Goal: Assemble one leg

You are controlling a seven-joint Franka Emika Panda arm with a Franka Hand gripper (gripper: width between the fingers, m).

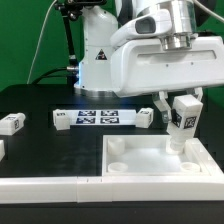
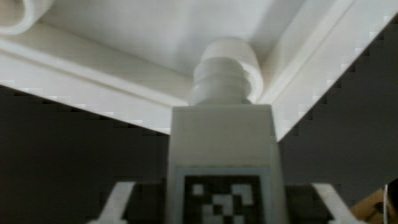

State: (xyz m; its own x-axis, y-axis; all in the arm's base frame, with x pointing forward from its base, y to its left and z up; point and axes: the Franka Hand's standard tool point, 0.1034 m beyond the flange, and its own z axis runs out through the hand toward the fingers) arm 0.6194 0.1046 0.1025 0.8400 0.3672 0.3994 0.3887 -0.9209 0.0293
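The leg [image 1: 184, 120] [image 2: 222, 140] sits in my gripper [image 1: 183, 106], the jaws closed narrowly on its upper part, so it hangs at a tilt below my wrist. Its black-and-white tag faces outward in the exterior view. In the wrist view the tag lies at the end nearest me, and the rounded tip points away from me, down at the work. Right under that tip is a corner of the large white square panel [image 1: 150, 160] [image 2: 107, 75], where the raised rim turns. The tip looks to be at or just over the round socket there, but I cannot tell whether it touches or has gone in. The rest of the panel spreads out below me and off toward the exterior view's left, flat on the black table [image 1: 40, 150]. Beyond the panel, further from me on that side, lies the marker board [image 1: 100, 118], with a small white block [image 1: 147, 117] at its end nearest my gripper. Well apart from me, past the board's other end, another loose white block [image 1: 12, 123] rests on the table.
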